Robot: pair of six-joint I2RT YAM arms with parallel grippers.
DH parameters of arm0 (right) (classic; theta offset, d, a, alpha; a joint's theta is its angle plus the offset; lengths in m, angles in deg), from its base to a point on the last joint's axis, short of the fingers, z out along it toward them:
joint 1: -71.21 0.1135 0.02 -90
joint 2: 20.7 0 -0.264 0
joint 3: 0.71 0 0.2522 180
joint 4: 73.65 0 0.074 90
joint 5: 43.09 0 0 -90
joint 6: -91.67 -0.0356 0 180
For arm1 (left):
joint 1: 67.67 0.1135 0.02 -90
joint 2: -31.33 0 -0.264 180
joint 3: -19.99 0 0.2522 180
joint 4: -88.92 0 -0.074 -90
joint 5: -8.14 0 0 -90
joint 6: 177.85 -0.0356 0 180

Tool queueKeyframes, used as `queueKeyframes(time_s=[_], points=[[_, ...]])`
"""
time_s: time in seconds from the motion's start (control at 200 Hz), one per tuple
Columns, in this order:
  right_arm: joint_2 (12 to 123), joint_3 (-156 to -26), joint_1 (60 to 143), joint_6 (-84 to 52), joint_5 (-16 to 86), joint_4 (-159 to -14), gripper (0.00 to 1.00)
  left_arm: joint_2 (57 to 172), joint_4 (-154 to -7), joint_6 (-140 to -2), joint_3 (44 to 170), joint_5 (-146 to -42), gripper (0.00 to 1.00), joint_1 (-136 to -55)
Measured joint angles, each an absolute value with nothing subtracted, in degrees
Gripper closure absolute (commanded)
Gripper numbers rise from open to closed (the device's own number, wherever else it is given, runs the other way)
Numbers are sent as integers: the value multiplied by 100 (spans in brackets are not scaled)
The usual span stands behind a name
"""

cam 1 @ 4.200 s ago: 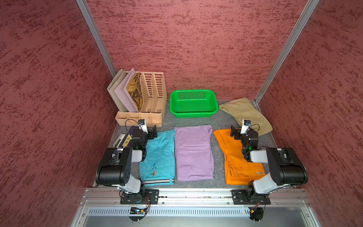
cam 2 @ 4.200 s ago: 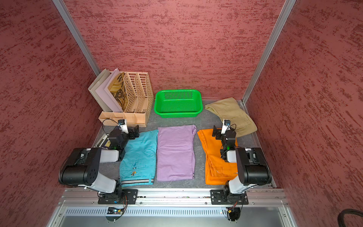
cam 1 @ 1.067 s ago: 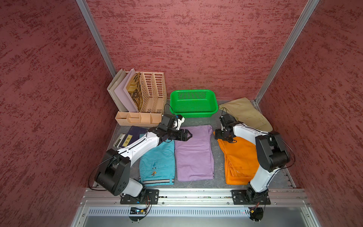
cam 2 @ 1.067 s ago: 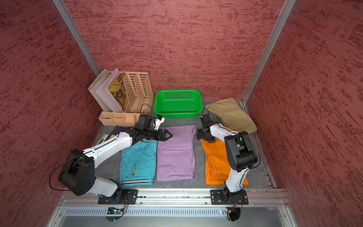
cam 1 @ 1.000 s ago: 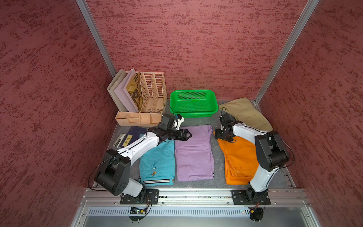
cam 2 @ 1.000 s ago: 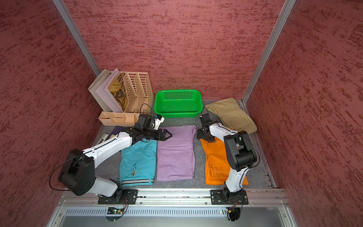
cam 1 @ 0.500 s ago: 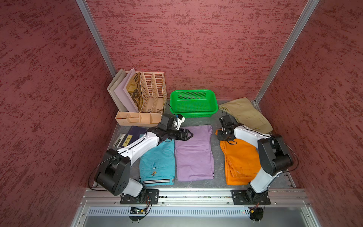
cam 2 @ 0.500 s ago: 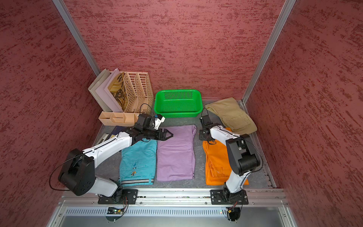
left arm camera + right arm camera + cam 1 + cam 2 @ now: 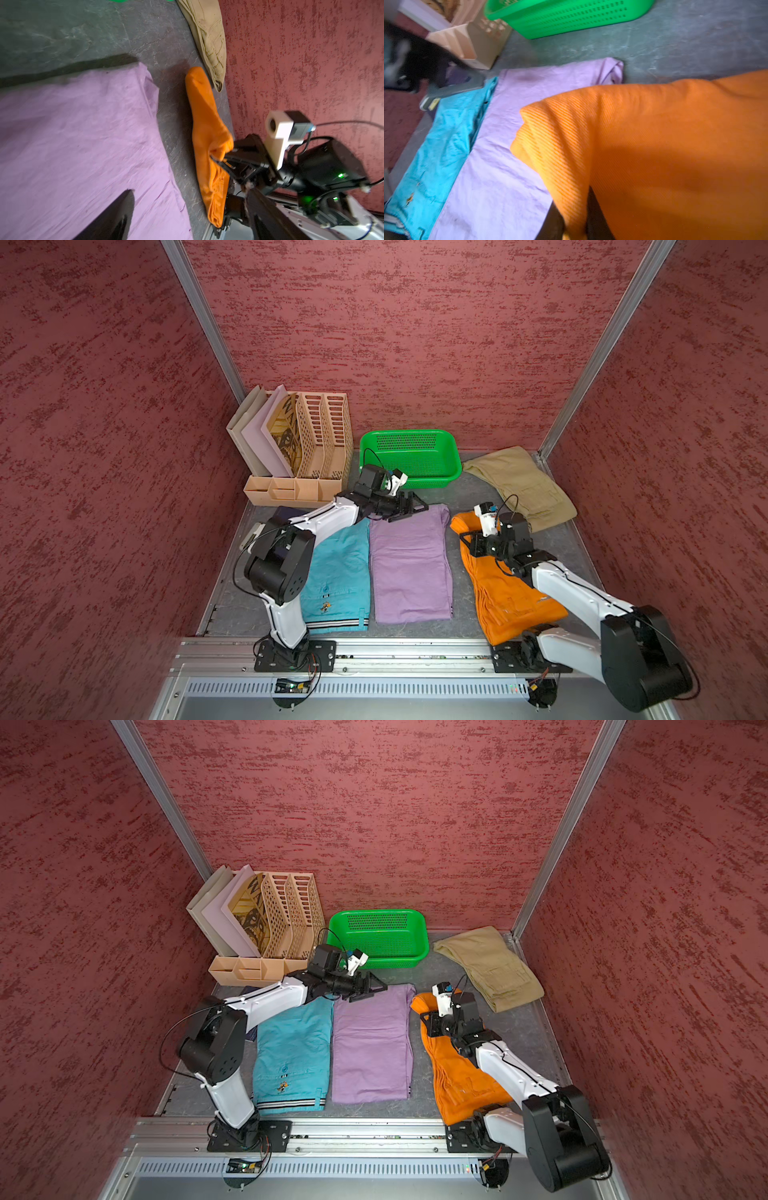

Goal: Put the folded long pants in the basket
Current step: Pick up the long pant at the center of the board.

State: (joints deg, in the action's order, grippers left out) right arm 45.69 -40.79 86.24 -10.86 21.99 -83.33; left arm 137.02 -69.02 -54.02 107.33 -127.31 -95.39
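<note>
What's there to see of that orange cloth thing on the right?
The orange pants are ribbed-looking cloth, folded into a long strip on the grey mat, apart from the lilac pants. The far end is bunched and raised, pinched in the right arm's shut jaws; the near end reaches that arm's base.

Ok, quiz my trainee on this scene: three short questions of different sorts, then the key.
1. True or false: the basket holds pants.
2. Which pants are the right jaws shut on? A teal, B orange, C khaki.
3. Fill in: the left jaws stand open over the far end of the ____ pants.
Key: 1 false; 2 B; 3 lilac.
</note>
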Motion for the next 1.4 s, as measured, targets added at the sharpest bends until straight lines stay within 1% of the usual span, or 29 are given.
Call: queueKeyframes(time_s=[0.055,0.11,0.23,0.371,0.471,0.571,0.706,0.831,0.886,0.947,1.012,1.067,1.087,1.107,1.137,1.142,1.157,1.217,1.257,1.332,1.397], points=[[4451,-3817,8626,-1051,1925,-8008,91,13938,-6904,-5287,11039,-12843,13,-9570],[4350,-3610,8630,-1003,1670,-7704,90,14128,-6902,-5164,11277,-12989,16,-9605],[4302,-3457,8672,-933,1327,-7339,88,14583,-6933,-4959,11616,-13232,18,-9697],[4343,-3391,8871,-876,1021,-6926,87,15055,-6898,-4806,11712,-13407,23,-9806],[4343,-3282,9017,-841,865,-6631,88,15291,-6826,-4755,11712,-13499,24,-9898],[4387,-3236,9111,-811,760,-6493,86,15425,-6832,-4701,11712,-13625,28,-9996],[4711,-3236,9227,-811,638,-6277,86,15455,-6885,-4585,11712,-13822,32,-10057],[4890,-3236,9395,-758,605,-6191,85,15521,-6990,-4484,11721,-13997,47,-10086],[4918,-3236,9417,-726,605,-6183,84,15586,-6994,-4428,11756,-14060,51,-10090],[4929,-3240,9422,-693,605,-6172,88,15661,-6992,-4417,11804,-14137,57,-10090],[4929,-3242,9426,-666,605,-6174,87,15715,-6963,-4425,11834,-14191,69,-10099],[4938,-3249,9428,-658,597,-6183,82,15735,-6942,-4498,11850,-14220,80,-10101],[4945,-3255,9428,-660,597,-6194,78,15739,-6931,-4471,11856,-14229,85,-10103],[4955,-3266,9428,-656,586,-6200,71,15744,-6924,-4511,11861,-14242,90,-10103],[4984,-3288,9430,-642,551,-6198,56,15750,-6909,-4511,11874,-14250,96,-10103],[4984,-3288,9430,-642,551,-6198,56,15750,-6909,-4511,11874,-14250,97,-10103],[4990,-3308,9432,-673,535,-6207,51,15757,-6867,-4519,11896,-14246,100,-10105],[4995,-3365,9459,-662,492,-6187,32,15790,-6765,-4578,11981,-14246,100,-10110],[4975,-3384,9470,-695,507,-6176,24,15811,-6625,-4661,12077,-14242,100,-10112],[4833,-3395,9476,-795,739,-6266,14,15820,-6282,-4847,12276,-14143,100,-10123],[4619,-3483,9478,-981,1152,-6609,11,15818,-5914,-5123,12523,-13953,100,-10136]])
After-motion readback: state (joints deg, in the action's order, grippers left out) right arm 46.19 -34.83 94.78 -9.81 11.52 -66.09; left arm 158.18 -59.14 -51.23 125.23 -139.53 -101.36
